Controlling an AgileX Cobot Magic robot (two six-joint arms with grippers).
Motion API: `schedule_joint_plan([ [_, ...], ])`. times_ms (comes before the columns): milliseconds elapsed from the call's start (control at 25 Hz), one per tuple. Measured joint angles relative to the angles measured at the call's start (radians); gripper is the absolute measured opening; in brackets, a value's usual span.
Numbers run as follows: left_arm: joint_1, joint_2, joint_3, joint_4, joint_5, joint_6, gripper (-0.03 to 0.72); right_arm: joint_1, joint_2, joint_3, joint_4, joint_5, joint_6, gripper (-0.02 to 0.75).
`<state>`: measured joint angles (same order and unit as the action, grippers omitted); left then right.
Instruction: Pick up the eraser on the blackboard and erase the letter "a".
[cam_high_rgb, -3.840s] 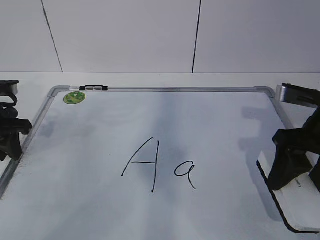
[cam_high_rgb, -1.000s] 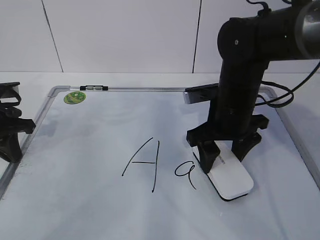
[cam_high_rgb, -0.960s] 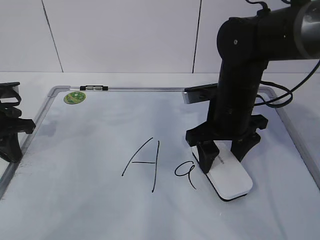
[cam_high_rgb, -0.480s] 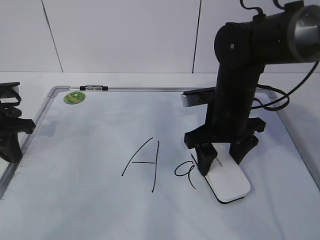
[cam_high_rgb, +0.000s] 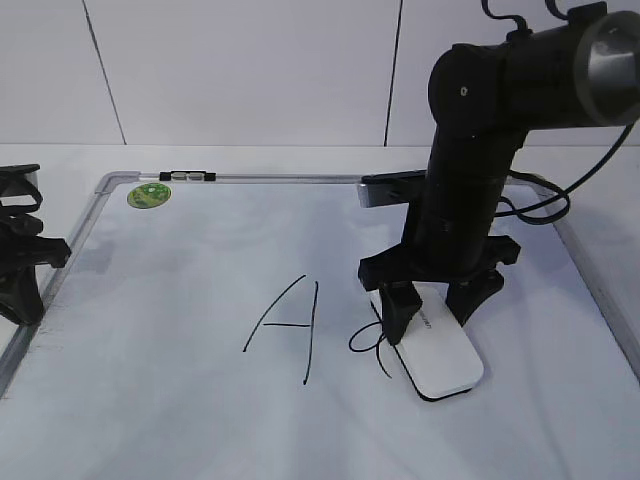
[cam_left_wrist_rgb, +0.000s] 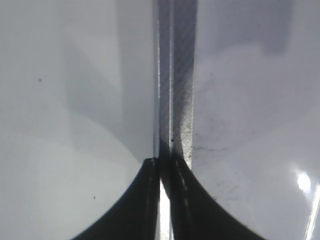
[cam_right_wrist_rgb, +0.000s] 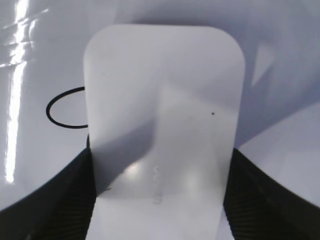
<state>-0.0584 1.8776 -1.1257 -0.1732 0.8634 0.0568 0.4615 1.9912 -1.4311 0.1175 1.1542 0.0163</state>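
The right gripper (cam_high_rgb: 430, 305) was seen clamped across the eraser (cam_high_rgb: 437, 349), one finger on each long side, with the block's far end projecting out beyond the fingertips and its felt face down on the blackboard (cam_high_rgb: 150, 300). In the right wrist view the eraser (cam_right_wrist_rgb: 162, 115) was held squarely between the dark fingers (cam_right_wrist_rgb: 60, 200), and the loop of the letter "a" (cam_right_wrist_rgb: 67, 109) showed just outside the block's left edge, part of the stroke being already covered by it. In the exterior view the letter "a" (cam_high_rgb: 368, 345) lay touching the left fingertip, with the capital "A" (cam_high_rgb: 285, 325) further out on the same side, near but apart. The main risk was judged to be overshoot: a sideways sweep carried too far past the small letter would smear the capital's right stroke. A second risk was judged to be a partial wipe, since only the block's edge met the mark; if the felt were tilted or pressed lightly, the tail or loop could be left as a grey ghost. Slip of the smooth plastic between the fingers under drag was also considered possible. The left gripper (cam_left_wrist_rgb: 164, 200) was seen with its fingers pressed together, nothing between them, resting over the board's aluminium frame (cam_left_wrist_rgb: 175, 75), well away from the work.
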Motion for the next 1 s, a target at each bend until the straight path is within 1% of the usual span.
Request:
schedule_joint_plan([
  [160, 0.0, 0.0, 0.0, 0.0, 0.0, 0.0, 0.034, 0.008, 0.01, -0.009, -0.002, 0.007, 0.0, 0.535],
  [360, 0.0, 0.0, 0.0, 0.0, 0.0, 0.0, 0.034, 0.049, 0.014, -0.013, -0.033, 0.008, -0.004, 0.535],
  [840, 0.0, 0.0, 0.0, 0.0, 0.0, 0.0, 0.034, 0.132, 0.018, -0.019, -0.037, 0.02, -0.01, 0.535],
  [1000, 0.0, 0.0, 0.0, 0.0, 0.0, 0.0, 0.034, 0.14, 0.018, -0.019, -0.037, 0.023, -0.01, 0.535],
])
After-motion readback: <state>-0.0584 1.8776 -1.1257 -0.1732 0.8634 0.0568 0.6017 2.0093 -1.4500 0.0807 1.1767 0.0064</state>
